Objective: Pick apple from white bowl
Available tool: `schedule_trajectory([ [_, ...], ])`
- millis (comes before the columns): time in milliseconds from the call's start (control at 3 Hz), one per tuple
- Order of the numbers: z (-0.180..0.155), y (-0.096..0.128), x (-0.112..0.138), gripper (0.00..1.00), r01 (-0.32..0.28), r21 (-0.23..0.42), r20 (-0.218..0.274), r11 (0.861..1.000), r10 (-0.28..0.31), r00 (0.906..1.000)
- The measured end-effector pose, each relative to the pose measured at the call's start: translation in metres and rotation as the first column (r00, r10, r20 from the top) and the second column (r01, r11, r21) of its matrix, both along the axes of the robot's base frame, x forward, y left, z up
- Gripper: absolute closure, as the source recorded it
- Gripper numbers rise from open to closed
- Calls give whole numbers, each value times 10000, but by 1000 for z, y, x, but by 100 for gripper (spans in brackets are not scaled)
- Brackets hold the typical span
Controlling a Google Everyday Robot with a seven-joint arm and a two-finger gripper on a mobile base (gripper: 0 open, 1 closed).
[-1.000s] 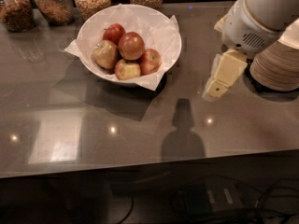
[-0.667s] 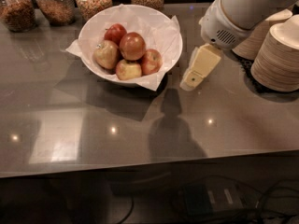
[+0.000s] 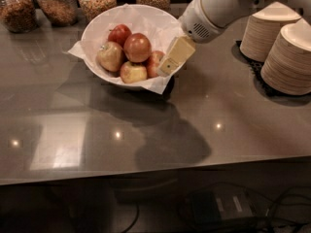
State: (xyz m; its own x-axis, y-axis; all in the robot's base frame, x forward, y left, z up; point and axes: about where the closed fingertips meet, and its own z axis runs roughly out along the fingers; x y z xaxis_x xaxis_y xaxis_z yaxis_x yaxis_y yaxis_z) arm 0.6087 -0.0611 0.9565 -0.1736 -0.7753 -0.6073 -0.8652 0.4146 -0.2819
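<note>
The white bowl (image 3: pixel 97 30), lined with white paper, stands at the back left of the grey counter. It holds several apples. The apple (image 3: pixel 137 47), the largest one, dull red with an orange blush, lies on top in the middle. A smaller deep-red apple (image 3: pixel 119 34) lies behind it and a pale yellowish apple (image 3: pixel 110 56) to its left. My gripper (image 3: pixel 171 62) hangs from the white arm over the bowl's right rim, just right of the apples and above them.
Several glass jars of grains (image 3: pixel 57 4) line the back edge behind the bowl. Two stacks of beige disposable bowls (image 3: pixel 286 45) stand on a black mat at the right. The grey counter (image 3: pixel 146 130) runs to a front edge near the bottom.
My gripper and arm have moved left, from beside the beige bowl stacks to over the white bowl's right rim. The apples have not moved.
</note>
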Motion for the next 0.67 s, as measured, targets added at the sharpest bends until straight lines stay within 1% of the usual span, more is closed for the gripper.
schedule_trajectory([
  [333,-5,31,17,0,-432,783,47,9960,429,9991],
  [667,-13,55,28,0,-863,1454,-11,9856,874,9962],
])
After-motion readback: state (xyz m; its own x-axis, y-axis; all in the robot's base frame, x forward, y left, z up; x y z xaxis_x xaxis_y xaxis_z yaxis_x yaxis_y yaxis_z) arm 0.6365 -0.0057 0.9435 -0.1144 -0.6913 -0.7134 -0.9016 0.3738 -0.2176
